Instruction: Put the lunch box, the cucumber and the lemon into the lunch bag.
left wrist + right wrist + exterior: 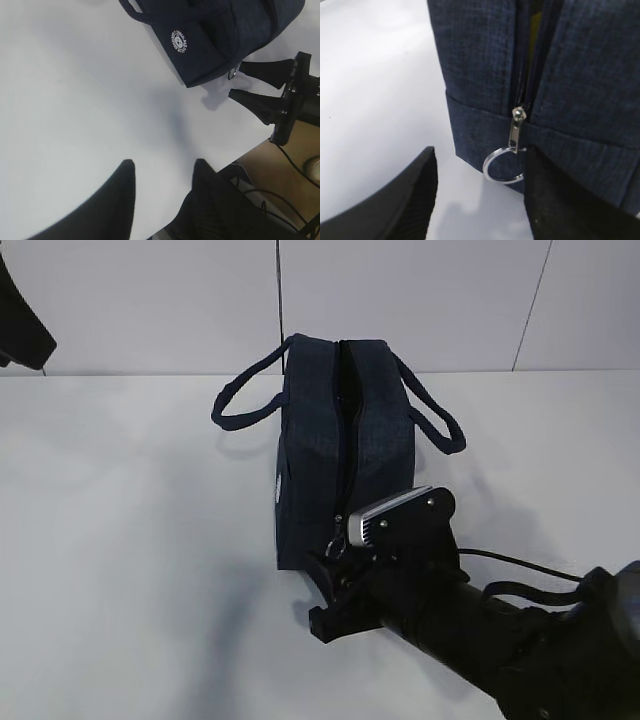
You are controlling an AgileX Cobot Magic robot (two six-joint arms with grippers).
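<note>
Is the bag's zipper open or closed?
Open. The lunch bag shows a dark gap along its top, and the zipper slider with its ring pull sits low at the end, something yellow showing through the slit.

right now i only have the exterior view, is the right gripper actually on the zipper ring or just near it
Observer: Near it. In the right wrist view the ring pull hangs between the open fingers of the right gripper, and its right edge passes behind one finger.
Operator: is the zipper open at that end
Observer: Yes, above the slider the lunch bag is parted, and something yellow shows inside the slit.
Operator: where's the left gripper
Observer: The left gripper is open over bare table, well away from the bag, holding nothing.
</note>
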